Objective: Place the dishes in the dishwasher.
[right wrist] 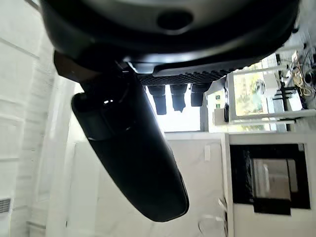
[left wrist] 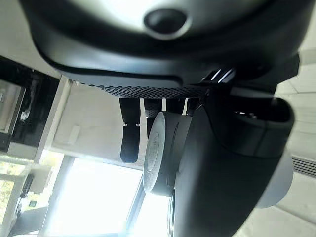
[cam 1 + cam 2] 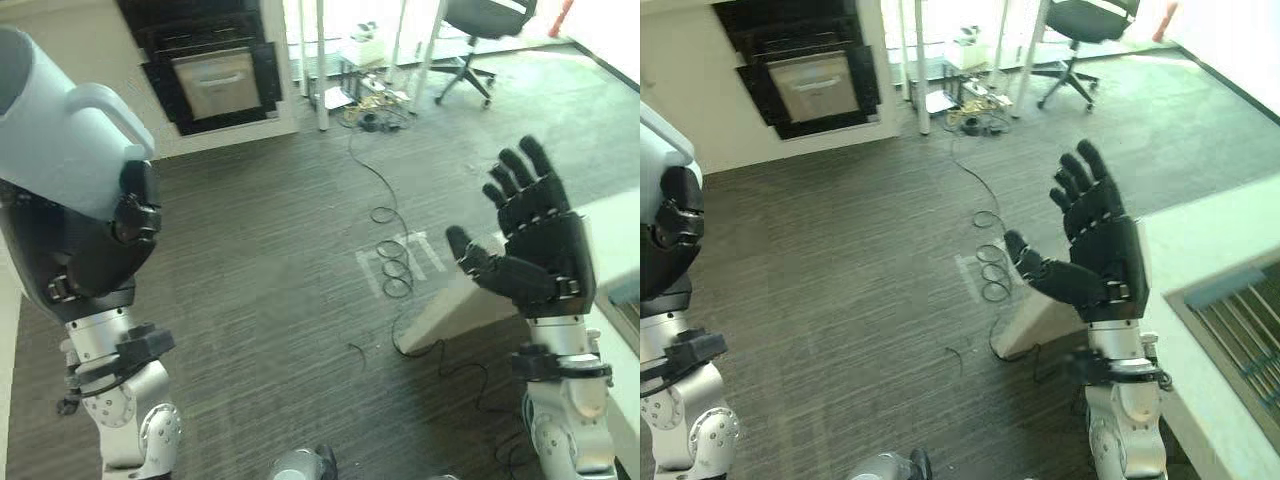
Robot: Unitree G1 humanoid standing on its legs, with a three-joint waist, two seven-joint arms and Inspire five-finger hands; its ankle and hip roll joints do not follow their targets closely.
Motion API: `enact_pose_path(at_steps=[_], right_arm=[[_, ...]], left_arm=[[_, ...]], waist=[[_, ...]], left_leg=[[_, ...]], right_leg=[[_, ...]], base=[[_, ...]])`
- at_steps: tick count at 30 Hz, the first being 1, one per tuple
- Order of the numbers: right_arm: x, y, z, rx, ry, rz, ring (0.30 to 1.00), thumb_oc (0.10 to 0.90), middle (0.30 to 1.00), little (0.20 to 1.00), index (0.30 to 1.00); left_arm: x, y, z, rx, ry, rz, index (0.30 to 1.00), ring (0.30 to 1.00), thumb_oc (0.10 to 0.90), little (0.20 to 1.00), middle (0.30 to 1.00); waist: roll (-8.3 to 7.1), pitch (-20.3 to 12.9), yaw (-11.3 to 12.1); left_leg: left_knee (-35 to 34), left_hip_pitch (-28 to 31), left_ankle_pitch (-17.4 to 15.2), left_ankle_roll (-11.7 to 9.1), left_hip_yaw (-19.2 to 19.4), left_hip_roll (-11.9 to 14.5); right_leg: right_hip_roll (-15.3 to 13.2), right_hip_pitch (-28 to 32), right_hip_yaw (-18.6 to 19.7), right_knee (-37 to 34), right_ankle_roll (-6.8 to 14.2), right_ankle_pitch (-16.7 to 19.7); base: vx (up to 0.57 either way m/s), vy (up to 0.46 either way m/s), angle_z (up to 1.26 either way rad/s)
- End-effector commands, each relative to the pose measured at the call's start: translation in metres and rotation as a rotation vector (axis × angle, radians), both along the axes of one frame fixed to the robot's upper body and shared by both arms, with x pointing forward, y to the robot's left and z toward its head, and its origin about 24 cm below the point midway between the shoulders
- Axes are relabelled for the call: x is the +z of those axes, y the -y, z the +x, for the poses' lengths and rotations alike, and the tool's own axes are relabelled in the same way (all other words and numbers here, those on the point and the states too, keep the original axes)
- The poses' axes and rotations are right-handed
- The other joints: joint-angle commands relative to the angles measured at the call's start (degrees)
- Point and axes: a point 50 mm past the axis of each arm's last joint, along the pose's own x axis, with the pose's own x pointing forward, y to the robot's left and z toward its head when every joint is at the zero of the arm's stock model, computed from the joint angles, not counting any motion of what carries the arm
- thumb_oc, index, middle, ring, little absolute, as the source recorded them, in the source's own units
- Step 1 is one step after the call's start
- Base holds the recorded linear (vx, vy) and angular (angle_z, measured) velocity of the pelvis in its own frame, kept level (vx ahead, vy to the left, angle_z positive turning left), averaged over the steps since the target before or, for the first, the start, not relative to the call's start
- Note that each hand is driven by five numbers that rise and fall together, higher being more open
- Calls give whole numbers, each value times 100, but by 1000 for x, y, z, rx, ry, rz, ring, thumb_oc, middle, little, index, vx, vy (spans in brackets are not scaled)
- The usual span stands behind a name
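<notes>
My left hand (image 3: 135, 215) is raised at the left and shut on a pale blue-white mug (image 3: 60, 120) with a handle, held tilted. In the left wrist view the fingers (image 2: 129, 138) curl round the mug's (image 2: 163, 158) round body. My right hand (image 3: 1105, 250) is held up at the right, palm turned inward, fingers straight and spread, holding nothing. The right wrist view shows its thumb (image 1: 133, 158) and fingers out straight. A rack with wire bars (image 3: 1240, 320) lies low at the right edge, beside the right hand.
A white counter (image 3: 1200, 240) runs along the right side above the rack. A black built-in oven (image 3: 215, 75) sits in the far wall. An office chair (image 3: 475, 40) and white table legs (image 3: 320, 60) stand at the back. Dark carpet lies between.
</notes>
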Motion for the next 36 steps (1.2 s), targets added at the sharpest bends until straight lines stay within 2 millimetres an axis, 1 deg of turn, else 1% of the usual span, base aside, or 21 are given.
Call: enact_pose_path(at_steps=[1,6,8,11,12,14,19,22,23,24,25,26,27,28,29,30,31,32,33,34,36], right_arm=[[38,20,-16,-62,232,-45,900,800,900,900,900],[40,16,-14,15,230,-61,900,800,900,900,900],[44,9,-12,41,245,-66,900,800,900,900,900],[45,6,-10,43,245,-69,900,800,900,900,900],[28,-6,-1,184,138,-98,900,800,900,900,900],[32,-9,0,217,142,-106,900,800,900,900,900],[32,-10,-1,187,133,-115,900,800,900,900,900],[32,-8,-3,179,132,-125,900,800,900,900,900],[35,-6,-4,172,143,-136,900,800,900,900,900],[38,-3,-5,163,156,-140,900,800,900,900,900],[37,-2,-5,158,157,-140,900,800,900,900,900],[37,-1,-5,161,161,-138,900,800,900,900,900],[36,0,-6,162,162,-142,900,800,900,900,900],[35,0,-6,159,159,-144,900,800,900,900,900],[34,-2,-4,152,152,-141,900,800,900,900,900],[31,-8,1,153,133,-126,900,800,900,900,900],[30,-9,1,154,128,-127,900,800,900,900,900],[26,-10,1,164,112,-128,900,800,900,900,900],[23,-9,-1,169,96,-130,900,800,900,900,900],[22,-9,-3,171,90,-126,900,800,900,900,900],[23,-8,-4,171,91,-119,900,800,900,900,900]], left_arm=[[34,14,-18,-77,175,185,300,300,400,300,300],[27,15,-20,-41,143,176,300,300,400,300,300],[23,14,-21,-27,112,186,300,300,400,300,300],[22,12,-23,-10,95,208,300,300,400,300,300],[9,28,-10,-24,9,265,300,300,400,300,300],[7,26,-15,-20,16,224,300,300,400,300,300],[5,27,-18,-32,15,213,300,300,400,300,300],[5,25,-20,-11,18,206,300,300,400,300,300],[6,24,-20,-9,24,198,300,300,400,300,300],[6,25,-19,-15,32,202,300,300,400,300,300],[6,26,-20,-18,36,211,300,300,400,300,300],[5,26,-21,-19,39,217,300,300,400,300,300],[4,25,-23,-22,36,217,300,300,400,300,300],[3,25,-23,-28,30,213,300,300,400,300,300],[2,24,-22,-39,21,209,300,300,400,300,300],[-1,24,-22,-44,5,209,300,300,400,300,300],[-2,24,-23,-42,0,209,300,300,400,300,300],[-4,23,-25,-38,-6,212,300,300,400,300,300],[-7,20,-28,-32,-13,212,300,300,400,300,300],[-8,19,-29,-32,-15,212,300,300,400,300,300],[-8,20,-30,-29,-11,226,300,300,400,300,300]], waist=[[-312,-556,-427],[-378,-546,-307],[-374,-555,-201],[-352,-576,-136],[-380,-402,-410],[-363,-520,-341],[-335,-571,-305],[-356,-561,-306],[-406,-518,-307],[-578,-394,-289],[-643,-240,-251],[-648,-156,-231],[-663,-84,-211],[-632,-56,-205],[-623,-28,-175],[-515,-47,-133],[-423,-50,-143],[-220,-69,-142],[-111,-131,-130],[-61,-127,-103],[-35,-124,-113]], left_leg=[[527,-335,-452,-797,-341,335],[527,-311,-449,-788,-203,384],[527,-255,-446,-805,-191,427],[527,-226,-431,-827,-220,482],[527,-298,-429,-690,-480,68],[527,-288,-418,-693,-399,104],[527,-305,-311,-800,-296,244],[527,-275,-244,-862,-233,296],[527,-221,-171,-873,-234,253],[527,-49,215,-914,-227,70],[1093,-210,454,-1013,-302,57],[1618,-449,517,-1049,-373,64],[1952,-667,534,-1002,-416,13],[1927,-771,572,-1009,-397,76],[1592,-754,592,-997,-355,109],[527,-670,619,-1002,-233,208],[527,-791,498,-1040,-240,319],[527,-1265,557,-1195,-377,539],[527,-1613,752,-1307,-657,597],[527,-1827,928,-1388,-893,602],[527,-1935,903,-1397,-928,615]], right_leg=[[322,262,169,-1206,395,205],[348,416,50,-1206,388,25],[341,528,-64,-1206,364,-51],[382,652,-131,-1206,295,-152],[827,-19,788,-1206,226,52],[962,23,794,-1206,107,-51],[1032,155,674,-1206,-46,-224],[1007,220,576,-1206,-102,-273],[966,239,584,-1206,-145,-267],[840,304,694,-1206,-232,-239],[826,423,752,-1206,-305,-244],[850,464,763,-1206,-358,-233],[855,476,814,-1206,-388,-195],[902,514,800,-1206,-390,-203],[931,559,790,-1206,-362,-228],[1075,638,852,-1206,-281,-348],[1173,690,855,-1206,-261,-410],[1427,753,913,-1206,-247,-513],[1625,827,1072,-1206,-283,-621],[1747,948,1211,-1206,-326,-713],[1787,1026,1292,-1206,-366,-798]], base=[[145,14,218],[27,-43,149],[20,-135,59],[39,-132,-1],[64,-149,3],[99,-181,-19],[74,-149,-10],[86,-150,13],[150,-300,36],[136,-338,45],[109,-317,55],[52,-207,36],[56,-129,36],[106,-83,25],[244,-14,7],[258,22,-8],[330,109,-15],[349,125,-1],[456,148,-11],[440,113,-30],[414,142,-62]])
